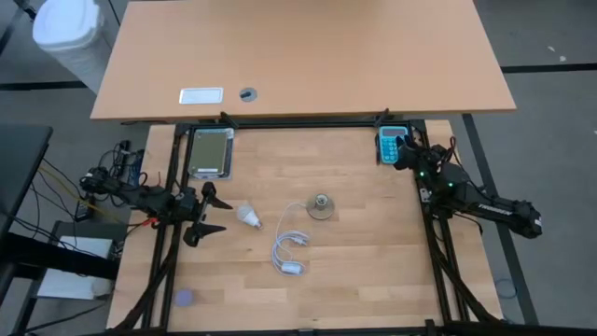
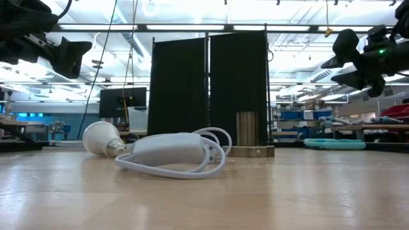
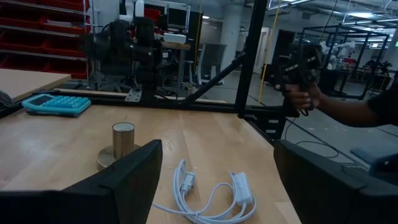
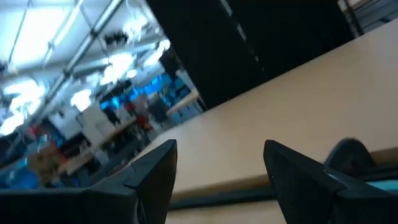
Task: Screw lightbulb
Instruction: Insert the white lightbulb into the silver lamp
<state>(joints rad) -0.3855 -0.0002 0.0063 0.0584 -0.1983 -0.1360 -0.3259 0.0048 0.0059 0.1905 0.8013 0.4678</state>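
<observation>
Left pincer (image 1: 216, 211) gapes wide, empty, left of the bulb (image 1: 247, 217); right pincer (image 1: 403, 152), upper right, half-open, empty.

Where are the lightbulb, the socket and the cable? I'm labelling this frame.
lightbulb (image 1: 247, 217), high view, on its white globe.
socket (image 1: 321, 205), high view, on its round base.
cable (image 1: 287, 246), high view, on its coiled loop.

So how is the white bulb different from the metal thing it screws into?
The lightbulb is white and pear-shaped; the socket is grey metal on a round base. The lightbulb lies on its side, while the socket stands upright. The lightbulb sits near the open left gripper; the socket sits mid-table. Both rest on the wooden table, ungripped.
</observation>
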